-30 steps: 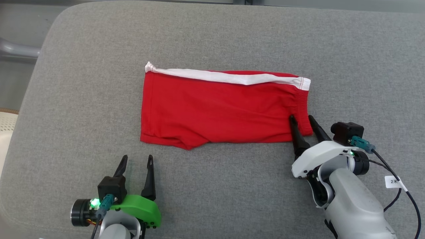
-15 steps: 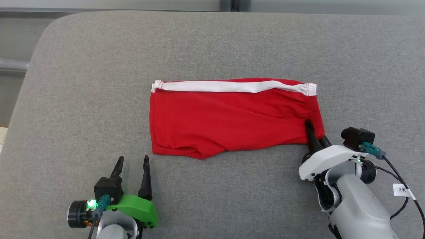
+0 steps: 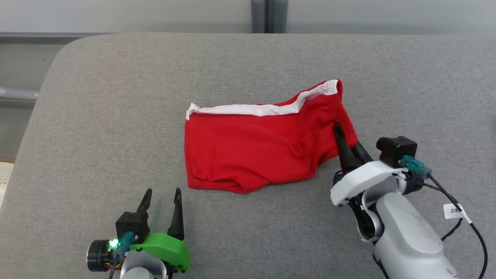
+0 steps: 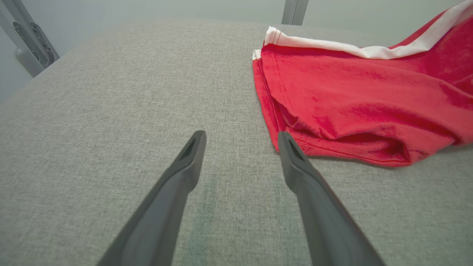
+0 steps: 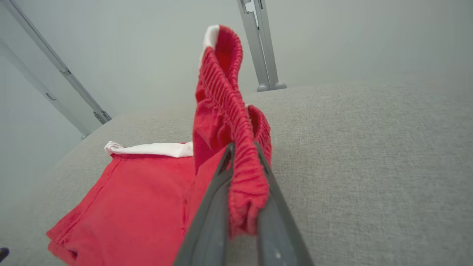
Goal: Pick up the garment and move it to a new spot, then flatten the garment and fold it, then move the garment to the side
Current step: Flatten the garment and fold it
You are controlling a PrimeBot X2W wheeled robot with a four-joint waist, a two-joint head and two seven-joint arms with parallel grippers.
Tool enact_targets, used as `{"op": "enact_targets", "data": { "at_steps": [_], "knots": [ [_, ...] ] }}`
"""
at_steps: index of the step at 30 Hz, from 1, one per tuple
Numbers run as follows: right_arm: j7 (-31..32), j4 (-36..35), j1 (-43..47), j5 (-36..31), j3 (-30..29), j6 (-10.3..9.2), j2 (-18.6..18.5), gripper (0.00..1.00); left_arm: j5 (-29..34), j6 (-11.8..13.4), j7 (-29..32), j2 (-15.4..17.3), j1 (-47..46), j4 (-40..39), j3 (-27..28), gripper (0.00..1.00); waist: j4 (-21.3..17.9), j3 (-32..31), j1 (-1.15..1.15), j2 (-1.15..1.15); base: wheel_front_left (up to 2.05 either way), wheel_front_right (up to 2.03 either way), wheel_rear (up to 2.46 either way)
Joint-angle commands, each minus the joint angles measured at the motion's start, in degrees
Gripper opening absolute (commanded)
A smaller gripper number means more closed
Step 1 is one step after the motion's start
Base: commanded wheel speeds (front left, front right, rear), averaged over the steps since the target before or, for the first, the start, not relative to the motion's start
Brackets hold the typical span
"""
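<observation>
The grey cloth-covered table (image 3: 97, 116) has plenty of bare room, so the main danger is drag rather than lack of space. The red shorts (image 3: 252, 147) lie near its middle with most of their cloth on the surface and only the right end raised. If the lift is low while the arm travels, the resting part would likely scrape along the rough cover, bunch up and land crumpled, which would make flattening harder. The right hand (image 5: 244, 151) is clenched on the shorts at one corner, so once clear of the table they would probably swing and twist over themselves. The left hand (image 4: 241, 135) is released, with its fingers spread and nothing between them, near the table's front edge and close to the left end of the shorts. If the shorts were carried toward that side, the trailing cloth could snag on those fingers. The white stripe (image 3: 248, 109) along the far edge bends upward at its right end, and it may roll under as more cloth rises. The grip itself takes only a narrow pinch of the ribbed waistband (image 5: 221, 92). A quick pull, or the weight of the hanging cloth, could slide that pinch out and drop the shorts short of the new spot.
</observation>
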Motion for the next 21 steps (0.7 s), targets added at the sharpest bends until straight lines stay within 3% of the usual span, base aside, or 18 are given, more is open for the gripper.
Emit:
{"op": "enact_targets", "data": {
  "at_steps": [1,11,21],
  "knots": [
    [0.0,-0.8,-0.6,0.6,1.5,-0.01,-0.1,0.00,-0.3,0.4,-0.1,0.2,0.4,-0.2,-0.2,1.00,2.4,-0.6,0.00,0.00,0.00,0.00,0.00],
    [0.0,0.3,-2.3,3.1,9.5,-0.01,-0.1,0.00,-2.4,1.0,-0.1,0.2,1.2,-0.9,-2.7,1.00,12.6,-1.1,0.00,0.00,0.00,0.00,0.00],
    [0.0,6.0,-5.9,2.4,11.3,-0.01,-0.2,0.00,-4.0,1.5,-0.1,0.2,1.3,-1.4,-5.5,1.00,21.0,0.1,0.00,0.00,0.00,0.00,0.00]
  ]
}}
